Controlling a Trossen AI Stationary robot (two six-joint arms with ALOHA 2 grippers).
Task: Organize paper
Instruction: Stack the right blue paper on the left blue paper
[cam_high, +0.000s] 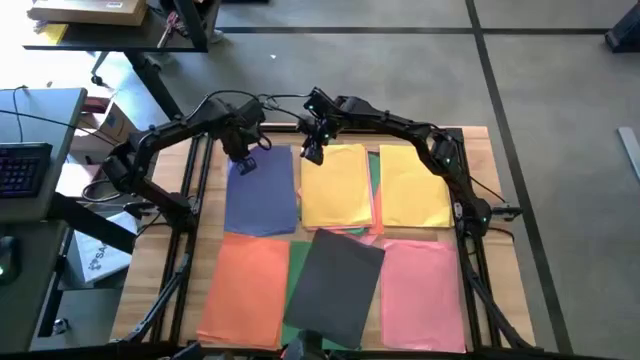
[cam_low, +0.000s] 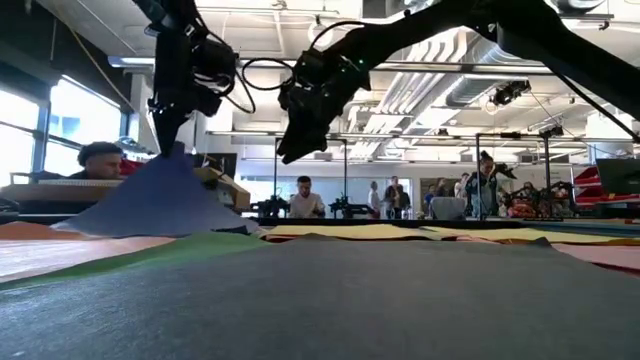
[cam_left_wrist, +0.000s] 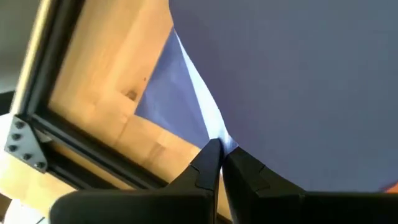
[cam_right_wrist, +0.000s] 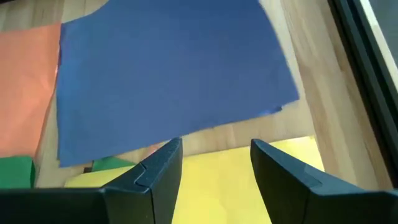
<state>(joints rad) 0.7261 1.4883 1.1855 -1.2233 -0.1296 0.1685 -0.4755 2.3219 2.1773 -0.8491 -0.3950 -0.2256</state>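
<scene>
Upper left of the high view: the left gripper (cam_high: 247, 160) pinches a blue sheet (cam_high: 262, 195), peaking its corner. Right gripper (cam_high: 313, 152) hovers spread over the yellow sheet (cam_high: 336, 185). Next, I judge, the blue sheet needs its corner laid down flat.

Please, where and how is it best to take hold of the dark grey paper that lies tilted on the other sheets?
Probably at a corner. The grey paper lies flat and skewed across the green and pink sheets, so its upper right corner juts over the pink one. Come down from above with the right gripper, open and nearer that side, and pinch the thin edge.
</scene>
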